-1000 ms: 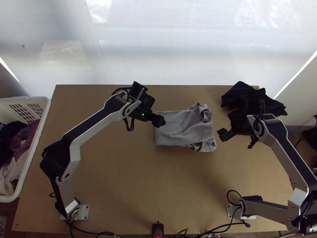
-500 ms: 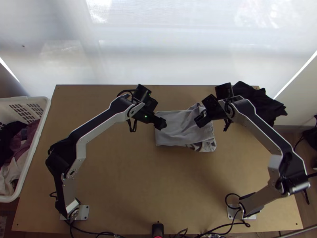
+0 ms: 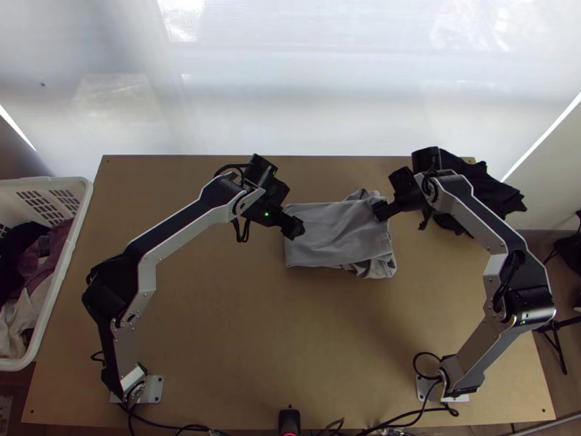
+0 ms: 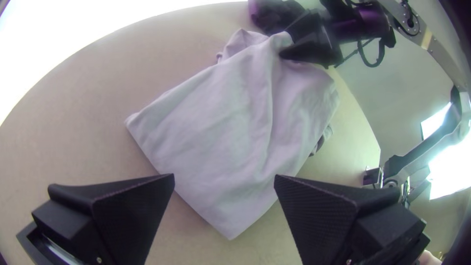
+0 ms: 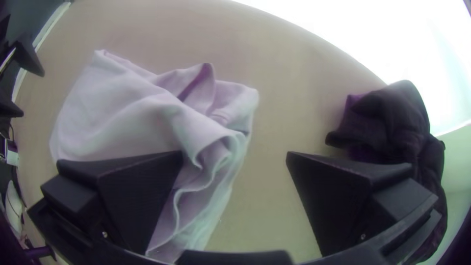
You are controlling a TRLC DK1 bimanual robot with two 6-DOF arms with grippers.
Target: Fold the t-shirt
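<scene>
Centrally, on the far half of the wooden table (image 3: 254, 327), grey t-shirt (image 3: 334, 236) partly folded into a flat packet, long axis crosswise, left to right. Smooth end (image 3: 291, 254), straight-edged, toward the left gripper (image 4: 224, 176); bunched end (image 5: 211, 147), layers stacked and curling, toward the right gripper (image 5: 234, 154). Left gripper: above the straight edge, fingers spread wide, nothing held. Right gripper: near the far corner of the bunched end, likewise spread wide and without a load; in the right wrist view, one finger above the loose layers, the other off the cloth, on the side of the black garment (image 5: 392, 127). Contact with the fabric: none for the left, impossible to tell for the right. Nearer to the uneven end, and so probably better placed for the coming move: the right gripper. Likely step in hand: turning in or tidying the bunched end, with the main body already compact. Note the offset: most of the cloth inward of the right gripper, hence probably a short shift toward the left gripper, then a descent, before any grasp. Possible fault: pinching the top layer alone and dragging the packet askew.
</scene>
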